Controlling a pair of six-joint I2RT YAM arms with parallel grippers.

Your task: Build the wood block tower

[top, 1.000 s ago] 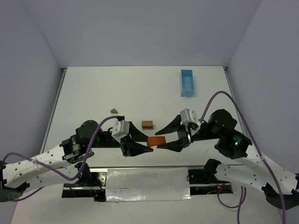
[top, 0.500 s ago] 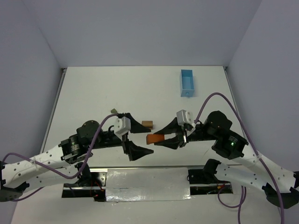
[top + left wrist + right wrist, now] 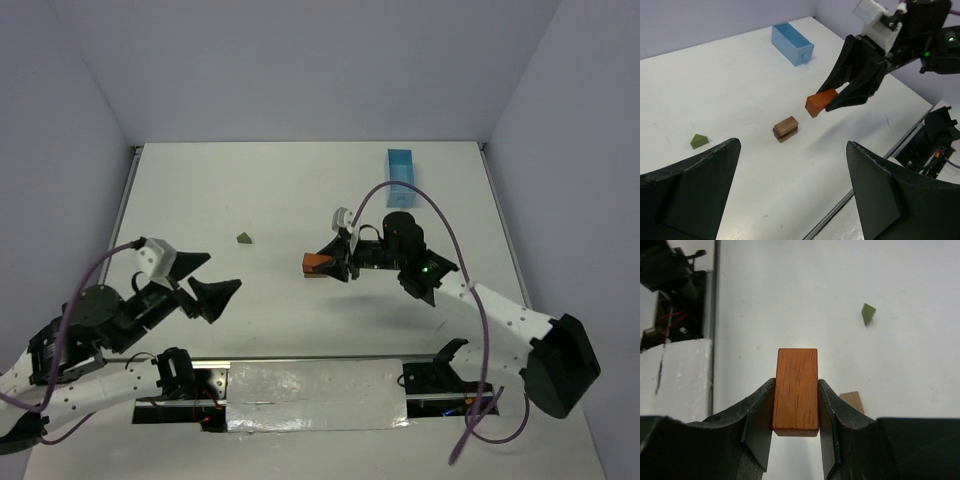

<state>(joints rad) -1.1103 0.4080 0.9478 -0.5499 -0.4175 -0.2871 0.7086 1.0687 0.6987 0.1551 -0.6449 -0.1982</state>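
Observation:
A small brown block stack (image 3: 786,129), the start of the wood block tower, stands mid-table. My right gripper (image 3: 327,263) is shut on a reddish-orange rectangular block (image 3: 313,262), held in the air close above and just right of the stack. In the right wrist view the orange block (image 3: 796,390) sits lengthwise between the fingers (image 3: 757,410), with the brown block (image 3: 852,401) showing below to the right. The olive-green triangle (image 3: 244,237) lies alone to the stack's left. My left gripper (image 3: 203,283) is open and holds nothing, well to the left and near the front edge.
A light-blue rectangular tray (image 3: 401,175) stands at the back right, also visible in the left wrist view (image 3: 792,43). A metal rail and a taped strip (image 3: 315,395) run along the near edge between the arm bases.
The left gripper let go of the orange block, opened wide and drew back to the left. The right gripper closed on the block and carried it back over to the brown stack.

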